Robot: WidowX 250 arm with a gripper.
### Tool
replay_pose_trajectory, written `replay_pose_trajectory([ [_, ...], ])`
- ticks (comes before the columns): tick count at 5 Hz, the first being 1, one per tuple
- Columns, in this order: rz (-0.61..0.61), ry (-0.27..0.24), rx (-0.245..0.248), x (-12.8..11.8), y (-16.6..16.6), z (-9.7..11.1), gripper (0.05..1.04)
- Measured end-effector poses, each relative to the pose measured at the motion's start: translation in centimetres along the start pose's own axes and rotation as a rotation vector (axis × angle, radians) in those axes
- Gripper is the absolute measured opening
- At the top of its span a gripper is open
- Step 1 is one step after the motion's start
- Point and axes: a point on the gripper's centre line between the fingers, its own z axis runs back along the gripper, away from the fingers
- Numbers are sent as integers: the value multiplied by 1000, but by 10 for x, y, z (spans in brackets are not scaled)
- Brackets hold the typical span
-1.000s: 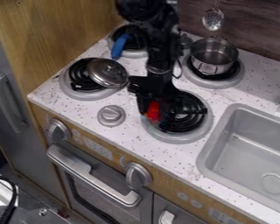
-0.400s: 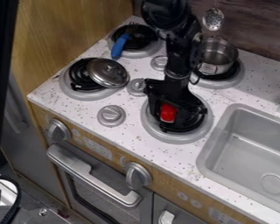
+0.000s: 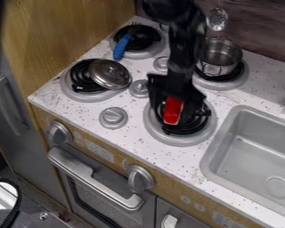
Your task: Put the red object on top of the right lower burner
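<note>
The black gripper [image 3: 177,103] hangs over the right lower burner [image 3: 172,140], with its fingers shut on the red object [image 3: 172,110]. That object is a bright red block-like piece with a pale lower edge, and it is tilted. From this angle it overlaps the burner's dark coil, and I cannot tell whether it touches the coil. The arm and gripper cover the burner's upper part and some of the red object.
On the left lower burner [image 3: 72,91] lies a metal lid [image 3: 110,74]. A blue-handled utensil [image 3: 122,47] rests by the upper left burner, and a steel pot [image 3: 218,57] stands on the upper right one. The sink [image 3: 252,153] is at the right; stove knobs line the front.
The gripper moved right with the red object, from the burner's left side to over its coil. Since the middle frame the object has turned and shows a longer red face.
</note>
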Motion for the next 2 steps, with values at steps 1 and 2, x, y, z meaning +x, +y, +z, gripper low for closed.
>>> replay_pose_trajectory([
  [1, 64, -58, -35, -1, 17, 30, 1001],
  [2, 109, -68, -52, -8, 37, 46, 1001],
])
